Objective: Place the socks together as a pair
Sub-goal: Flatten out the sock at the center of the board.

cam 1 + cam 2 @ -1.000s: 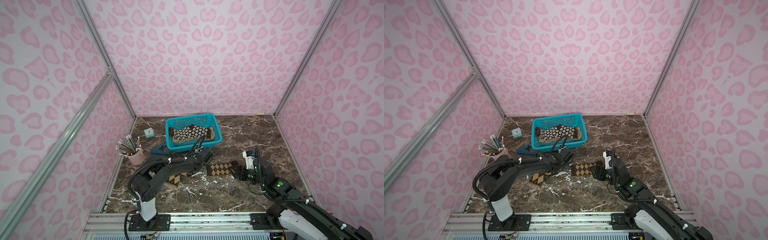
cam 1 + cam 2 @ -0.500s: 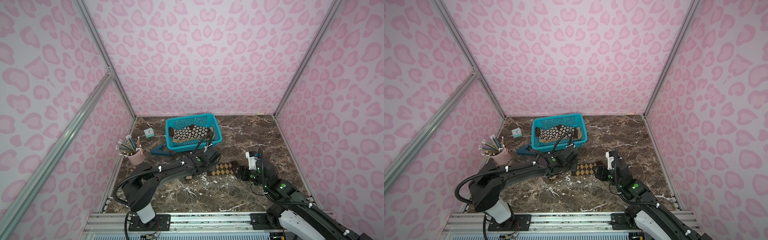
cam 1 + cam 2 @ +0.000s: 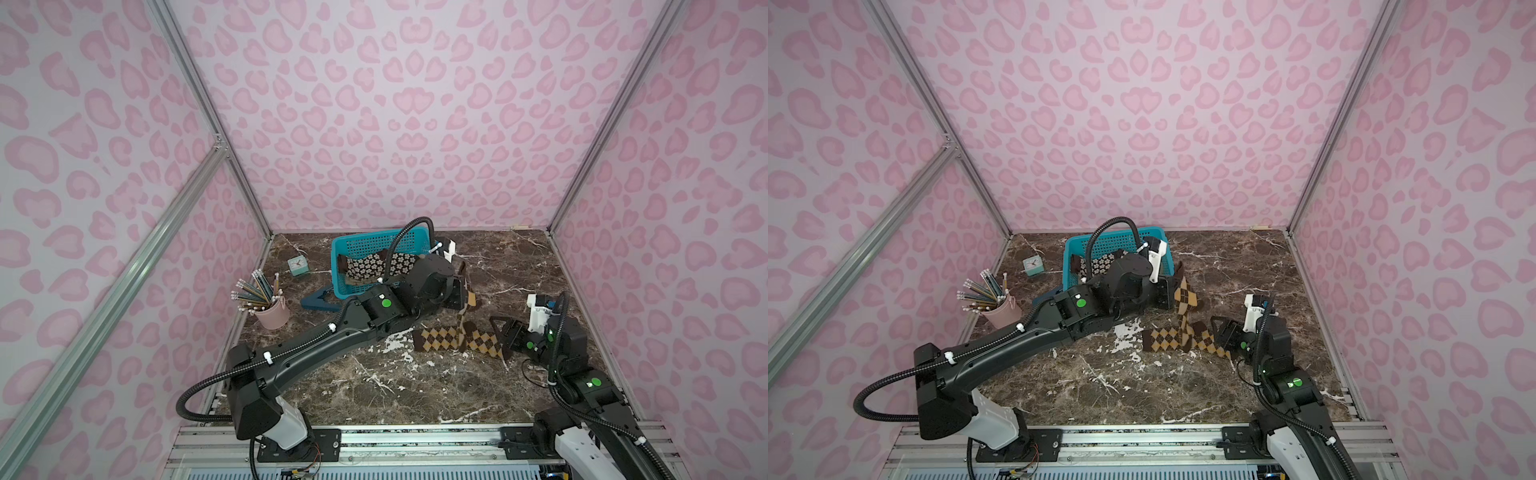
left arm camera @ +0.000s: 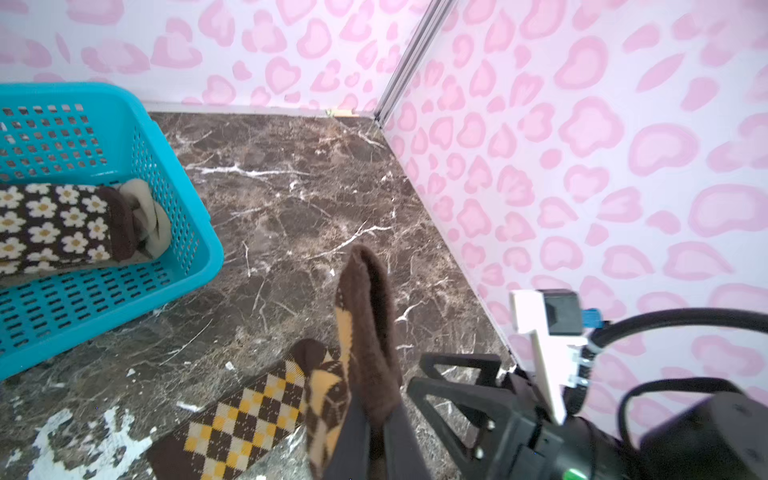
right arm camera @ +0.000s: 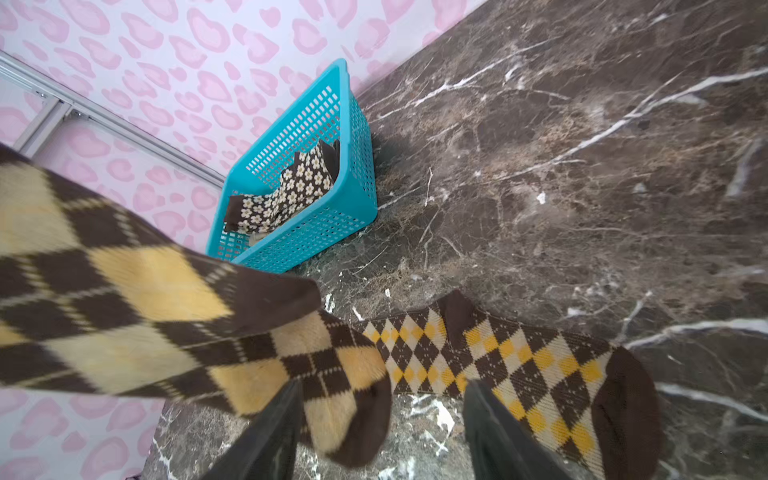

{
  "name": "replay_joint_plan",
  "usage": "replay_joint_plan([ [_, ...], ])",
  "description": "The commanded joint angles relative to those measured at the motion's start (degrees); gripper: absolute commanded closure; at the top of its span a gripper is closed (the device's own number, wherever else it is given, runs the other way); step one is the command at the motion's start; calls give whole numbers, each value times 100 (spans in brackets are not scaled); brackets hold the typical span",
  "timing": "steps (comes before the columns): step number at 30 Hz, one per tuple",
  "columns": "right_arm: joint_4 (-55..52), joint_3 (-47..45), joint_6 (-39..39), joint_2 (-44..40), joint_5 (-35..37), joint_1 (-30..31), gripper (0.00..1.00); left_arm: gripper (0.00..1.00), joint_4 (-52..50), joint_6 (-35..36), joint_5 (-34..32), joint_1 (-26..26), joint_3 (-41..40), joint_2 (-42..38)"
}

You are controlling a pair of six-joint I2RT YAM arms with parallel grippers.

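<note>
- In both top views, the left fingers (image 3: pixel 458 292) are seen clamped shut on the cuff end of a soft brown-and-orange argyle knit sock (image 3: pixel 460 322), the hanging sock. It droops onto a matching argyle knit sock (image 3: pixel 440 338), the flat sock, which is laid on the dark marble surface (image 3: pixel 374 386). The flat sock's long axis runs across the scene toward the right fingers (image 3: pixel 508 337).
- In a top view, the right fingers (image 3: pixel 1223 330) are found partly spread and empty, just beside the nearer end of the flat sock (image 3: pixel 1163 338). The hanging sock (image 3: pixel 1185 301) is set roughly crosswise to it.
- In the left wrist view, the hanging sock's brown cuff (image 4: pixel 365 307) is shown standing out of the shut left fingers (image 4: pixel 347 440), with the flat sock (image 4: pixel 249 411) beneath.
- In the right wrist view, the hanging sock's toe (image 5: pixel 353 415) is seen between the parted right fingers (image 5: pixel 266 440), touching the flat sock (image 5: pixel 519 365).
- The coming move is judged to turn on bringing the two long axes into line. The right arm is nearer the free toe.
</note>
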Motion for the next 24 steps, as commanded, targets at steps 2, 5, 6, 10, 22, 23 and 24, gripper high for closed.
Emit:
replay_joint_plan([
  [2,198,-49,-37,209,-502,-41,34,96,405,-232,-61,98,-436,-325],
  [5,455,-204,55,318,-650,-34,34,96,754,-702,-3,358,-1726,-836],
  [6,518,-260,63,351,-674,-28,34,96,920,-864,23,436,-2232,-1025],
  [10,791,-414,90,629,-884,130,34,96,1459,-1459,-190,506,-4067,-1708],
  [22,813,-665,905,1506,176,2502,35,38,435,-2796,-955,498,-6260,-3723],
  [23,804,-727,993,1538,325,2699,35,31,156,-2872,-1074,498,-6234,-3814],
  [24,808,-781,1078,1553,451,2856,35,25,-98,-2949,-1194,499,-6192,-3898],
])
